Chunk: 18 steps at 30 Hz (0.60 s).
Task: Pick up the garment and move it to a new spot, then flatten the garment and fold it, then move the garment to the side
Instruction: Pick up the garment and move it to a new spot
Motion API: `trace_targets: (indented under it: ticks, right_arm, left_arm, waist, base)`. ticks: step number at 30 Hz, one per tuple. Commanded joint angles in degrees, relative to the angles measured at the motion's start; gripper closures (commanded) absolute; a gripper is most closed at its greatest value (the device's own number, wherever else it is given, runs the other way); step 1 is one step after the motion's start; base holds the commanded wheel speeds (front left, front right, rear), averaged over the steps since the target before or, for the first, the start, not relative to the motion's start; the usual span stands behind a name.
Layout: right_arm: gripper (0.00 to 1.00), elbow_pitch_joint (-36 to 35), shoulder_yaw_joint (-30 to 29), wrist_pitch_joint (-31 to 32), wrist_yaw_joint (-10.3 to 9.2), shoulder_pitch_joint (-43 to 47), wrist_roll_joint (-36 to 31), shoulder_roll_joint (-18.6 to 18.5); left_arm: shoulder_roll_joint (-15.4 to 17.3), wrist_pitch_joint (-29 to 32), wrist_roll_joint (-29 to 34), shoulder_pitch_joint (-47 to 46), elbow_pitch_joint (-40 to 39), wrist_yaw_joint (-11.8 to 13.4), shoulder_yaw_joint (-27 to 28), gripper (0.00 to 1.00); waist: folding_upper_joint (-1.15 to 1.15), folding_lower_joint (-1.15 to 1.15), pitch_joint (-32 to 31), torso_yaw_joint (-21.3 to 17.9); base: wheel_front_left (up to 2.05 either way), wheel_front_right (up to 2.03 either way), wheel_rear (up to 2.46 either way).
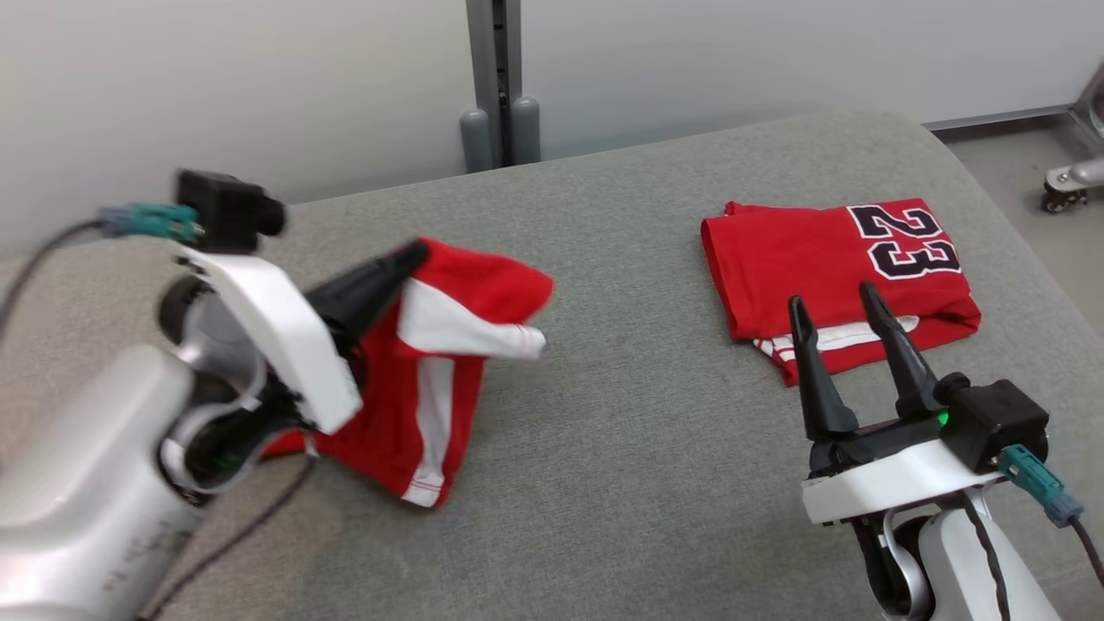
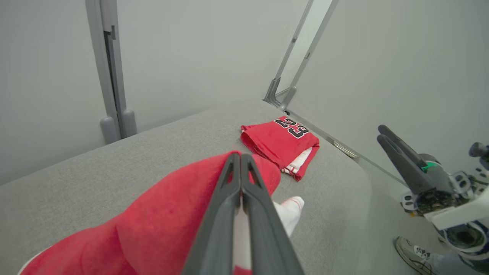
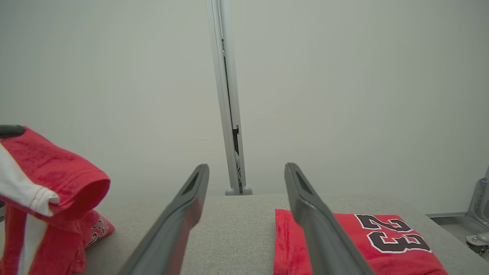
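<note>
Left jaws clamp one red garment [image 1: 379,405]; right jaws apart near the second, a folded jersey [image 1: 802,259].

Folded red jersey [image 1: 802,259]: number "23", black digits, white outline, clearly legible. Hanging red garment [image 3: 57,168]: dark lettering on lower fold, too small to read.

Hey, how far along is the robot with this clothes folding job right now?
Done, apparently: a red jersey numbered 23 lies folded on the grey fabric cushion. In hand: the left pincer is shut on a crumpled red garment with white stripes, holding it up; the right pincer is open and empty. Left: set that garment down, flatten it, fold it, move it aside.
</note>
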Motion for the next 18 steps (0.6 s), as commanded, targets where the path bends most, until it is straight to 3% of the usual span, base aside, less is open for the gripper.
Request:
trace_targets:
  ticks: [1,10,11,12,13,18]
  right_arm:
    - [0.00,0.02,0.31,-0.28,0.01,0.56,-0.03,-0.30]
    - [0.00,1.25,2.23,-0.28,0.01,-0.36,0.23,-0.30]
    - [0.00,1.30,2.29,-0.28,0.01,-0.42,0.24,-0.30]
    - [0.00,1.40,2.36,-0.28,0.01,-0.47,0.26,-0.29]
    - [0.00,1.46,2.47,-0.28,0.01,-0.50,0.28,-0.29]
    - [0.00,1.78,1.99,-0.28,0.01,-0.13,-0.04,-0.29]
  left_arm:
    - [-1.75,-0.05,0.03,1.25,0.79,0.17,-1.16,1.00]
    - [-13.83,-3.97,1.73,2.92,13.45,-1.36,-7.48,1.00]
    - [-14.71,-4.41,2.14,2.74,15.25,-1.58,-8.17,0.89]
    - [-15.59,-4.72,2.59,2.63,16.79,-1.65,-8.92,0.25]
    - [-16.26,-5.17,2.97,2.42,18.19,-1.78,-9.60,0.00]
    - [-17.59,-9.11,4.61,0.60,21.97,-2.20,-11.08,0.00]
  waist:
    - [0.00,0.00,0.30,-0.92]
    - [0.00,0.00,1.72,-3.22]
    - [0.00,0.00,1.82,-3.31]
    - [0.00,0.00,1.90,-3.38]
    - [0.00,0.00,1.97,-3.43]
    - [0.00,0.00,1.61,-2.50]
  base:
    - [0.00,0.00,0.00]
    - [0.00,0.00,0.00]
    - [0.00,0.00,0.00]
    - [0.00,0.00,0.00]
    - [0.00,0.00,0.00]
    - [0.00,0.00,0.00]
